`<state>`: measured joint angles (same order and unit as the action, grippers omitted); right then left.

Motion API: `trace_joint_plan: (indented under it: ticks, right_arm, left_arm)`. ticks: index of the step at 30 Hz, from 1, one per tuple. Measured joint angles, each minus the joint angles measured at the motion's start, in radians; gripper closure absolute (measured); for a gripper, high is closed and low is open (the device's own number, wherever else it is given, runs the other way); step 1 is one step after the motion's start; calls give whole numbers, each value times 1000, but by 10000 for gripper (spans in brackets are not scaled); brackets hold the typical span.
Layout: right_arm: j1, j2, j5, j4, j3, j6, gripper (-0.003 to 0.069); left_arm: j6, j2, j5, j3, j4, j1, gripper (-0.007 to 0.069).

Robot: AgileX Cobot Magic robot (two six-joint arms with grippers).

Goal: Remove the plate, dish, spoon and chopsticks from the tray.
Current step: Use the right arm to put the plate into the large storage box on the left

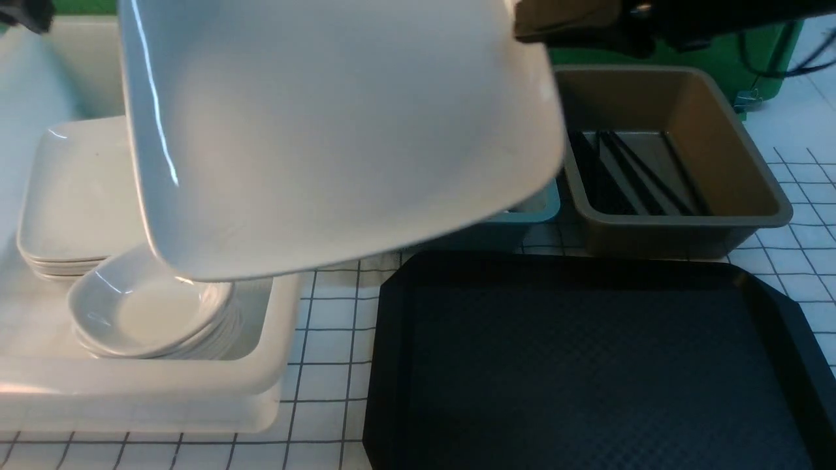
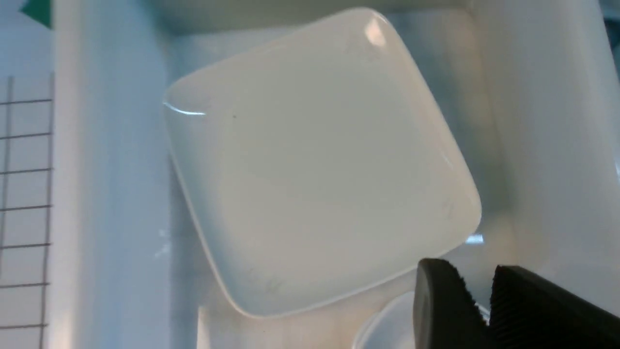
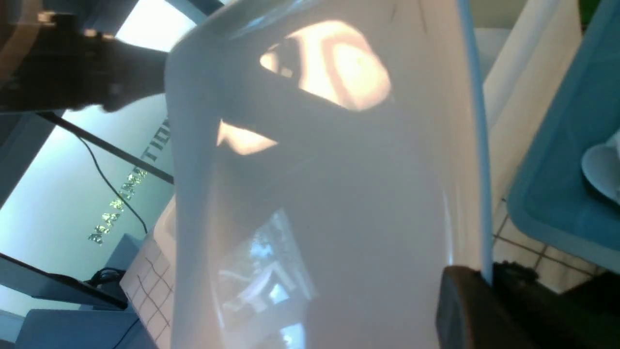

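**Big plate up in the air, ready for the pile**

Closest by: black tray (image 1: 588,365) on the counter (image 1: 326,313), with nothing on it in what shows. Just to its left: white tub (image 1: 163,391), holding a pile of dishes (image 1: 150,313) at the front and a pile of plates (image 1: 72,196) behind. Up above the tub, tipped and touching nothing below: plate (image 1: 339,130), white and shiny, big enough here to hide much of the view.

Looks like time to set the plate on the pile of plates. Make it flat first. Turn it to match the pile, lying a bit crooked in the tub. Go down slowly, clear of the dishes and the tub wall. Let go only once resting on the pile. Slippery rim, so no jerks.

Right claw (image 3: 484,286): pinched tight on the plate's thin rim. Left claw (image 2: 484,310): over the tub, near a corner of the pile, jaws only a little apart, nothing seen between them. Better moved aside before lowering the plate.

Farthest back: teal bin (image 1: 535,209), mostly hidden behind the plate, and brown bin (image 1: 679,215) with chopsticks (image 1: 627,176) lying inside.
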<state>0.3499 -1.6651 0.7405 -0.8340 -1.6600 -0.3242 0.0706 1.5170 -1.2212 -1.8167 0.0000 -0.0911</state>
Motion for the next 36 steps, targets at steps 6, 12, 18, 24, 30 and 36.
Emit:
trace_joint_plan:
  ticks: [6, 12, 18, 24, 30, 36]
  right_arm:
    - [98, -275, -70, 4, -265, 8, 585]
    - [155, -514, -144, 2, -565, 58, 585]
    - [225, -718, -278, -1, -789, 78, 585]
    - [314, -843, -488, -7, -828, 29, 585]
    - [360, -942, -590, -9, -828, -15, 585]
    - [361, -982, -633, -14, -829, -26, 585]
  left_arm:
    - [-3, -184, 0, 0, -11, -170, 537]
    - [-30, -304, -2, 1, -18, -266, 626]
    - [-47, -359, -3, 1, -38, -277, 627]
    - [-48, -349, -4, 11, -91, -277, 627]
    - [-48, -341, 2, 119, -99, -277, 627]
    - [-48, -338, 46, 193, -99, -277, 627]
